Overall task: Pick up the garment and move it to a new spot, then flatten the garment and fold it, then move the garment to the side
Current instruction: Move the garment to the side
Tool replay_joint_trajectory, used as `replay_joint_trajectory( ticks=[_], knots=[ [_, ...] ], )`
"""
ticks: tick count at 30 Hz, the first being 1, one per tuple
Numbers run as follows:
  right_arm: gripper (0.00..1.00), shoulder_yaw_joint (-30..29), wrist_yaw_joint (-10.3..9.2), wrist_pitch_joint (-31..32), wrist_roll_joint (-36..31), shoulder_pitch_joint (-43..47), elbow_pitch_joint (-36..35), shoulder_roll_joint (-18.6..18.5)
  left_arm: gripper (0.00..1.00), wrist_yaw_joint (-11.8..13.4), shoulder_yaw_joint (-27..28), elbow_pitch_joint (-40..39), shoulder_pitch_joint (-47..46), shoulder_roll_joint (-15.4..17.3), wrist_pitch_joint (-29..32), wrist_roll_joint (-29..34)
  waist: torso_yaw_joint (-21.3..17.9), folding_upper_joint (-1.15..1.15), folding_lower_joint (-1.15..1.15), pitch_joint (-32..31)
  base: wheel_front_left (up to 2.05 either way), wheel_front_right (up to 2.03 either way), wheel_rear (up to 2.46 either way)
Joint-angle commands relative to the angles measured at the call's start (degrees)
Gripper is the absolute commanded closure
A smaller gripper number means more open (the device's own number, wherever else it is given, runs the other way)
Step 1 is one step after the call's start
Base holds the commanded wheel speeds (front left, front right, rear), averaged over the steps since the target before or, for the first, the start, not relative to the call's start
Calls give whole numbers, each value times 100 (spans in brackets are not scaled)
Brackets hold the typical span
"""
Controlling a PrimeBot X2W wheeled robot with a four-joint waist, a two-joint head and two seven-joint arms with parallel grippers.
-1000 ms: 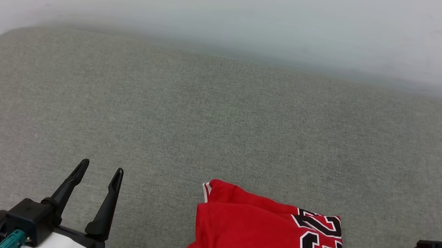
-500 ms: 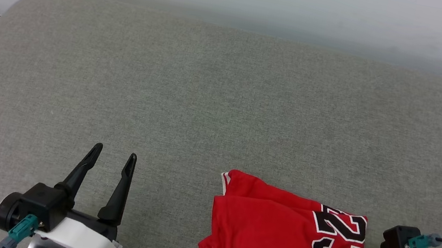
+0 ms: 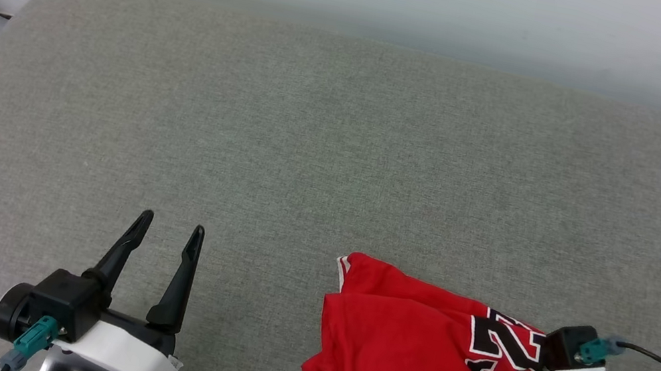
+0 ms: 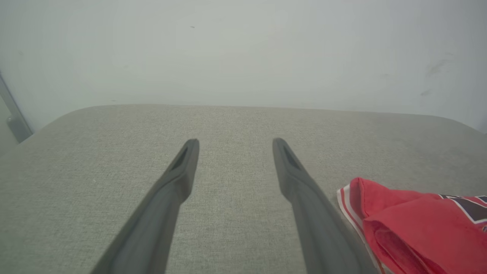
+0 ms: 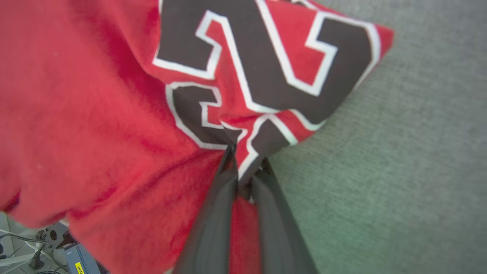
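**Fig.** Right gripper clamped on the folded garment at its numbered edge. Left gripper spread wide and empty, with the cloth near its right finger. Probable step: moving the garment aside. Next move calls for a lift without unfolding.

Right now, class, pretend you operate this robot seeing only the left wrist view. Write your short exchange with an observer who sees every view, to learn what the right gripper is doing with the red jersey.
Operator: My left gripper is open, with a corner of the red jersey beside it. Is the other arm holding it?
Observer: Yes. In the right wrist view the right gripper is shut on the jersey, with cloth pinched in it.
Operator: Which part?
Observer: Its edge, at the black numerals outlined in white, right beside the grey cushion.
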Motion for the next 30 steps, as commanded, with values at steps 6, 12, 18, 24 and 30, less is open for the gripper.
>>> replay_joint_trajectory(
  ticks=[6,12,18,24,30],
  knots=[
    [100,360,-13,-178,-285,-292,-154,-467,0,-7,8,-40,-15,8,-13,42,-275,0,0,-123,0,0,0],
    [100,1070,-12,-124,-386,-833,-595,-1241,0,-10,-56,-191,-19,39,-13,68,-774,0,0,-51,0,0,0],
    [100,1652,-11,-231,-342,-1595,-709,-2288,0,-11,-344,-390,-216,129,-13,149,-1413,0,0,311,0,0,0],
    [100,1879,-11,-646,-249,-2363,-317,-3227,0,-5,-776,-528,-581,391,-13,196,-2008,0,0,873,0,0,0],
    [100,1743,-11,-1444,-242,-2866,547,-3814,0,-5,-1131,-838,-1030,637,187,252,-2319,0,0,1447,0,0,0]
  ],
)
